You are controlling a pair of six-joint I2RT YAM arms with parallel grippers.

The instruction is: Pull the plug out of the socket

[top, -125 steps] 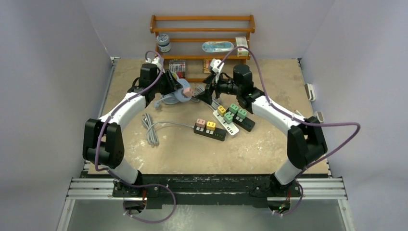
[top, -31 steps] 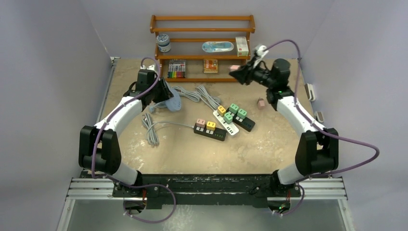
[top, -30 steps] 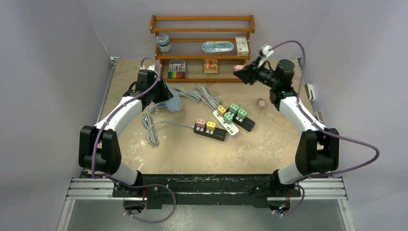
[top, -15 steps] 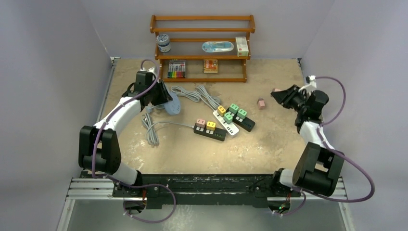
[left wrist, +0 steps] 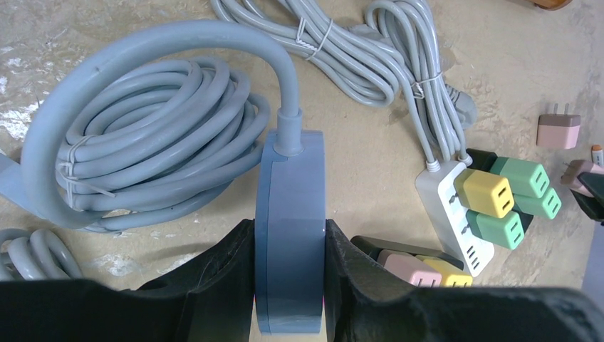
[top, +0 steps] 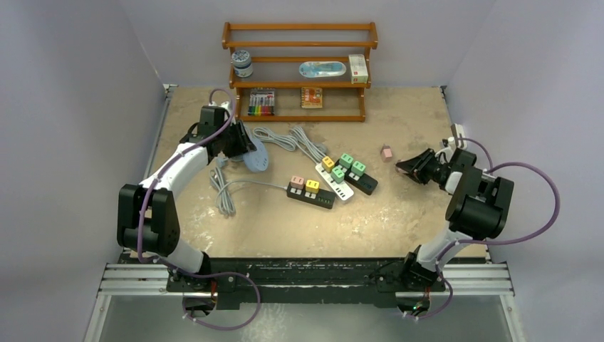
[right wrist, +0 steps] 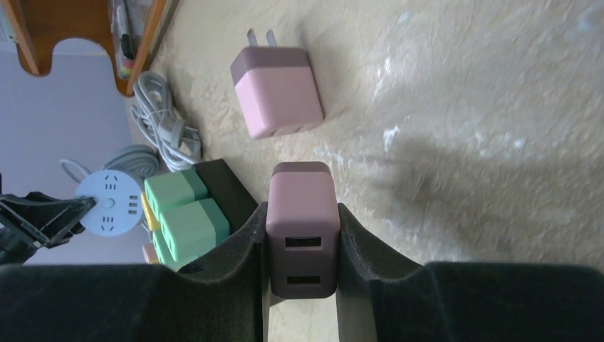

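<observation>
Left hand (top: 249,148) grips blue socket (top: 260,159); right hand (top: 402,166) sits near pink plug (top: 387,152).

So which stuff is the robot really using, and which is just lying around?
In the job: round blue socket, clamped in the left gripper; dusky pink plug, clamped in the right gripper, off the socket.
Just lying about: loose pink plug, white power strip, black power strips, grey cables, wooden shelf.

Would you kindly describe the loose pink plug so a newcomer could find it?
From the brown wooden shelf, look nearer and rightward, beyond the black power strip with green plugs. The small pink cube-shaped plug lies alone, prongs exposed, unplugged and unheld.
</observation>
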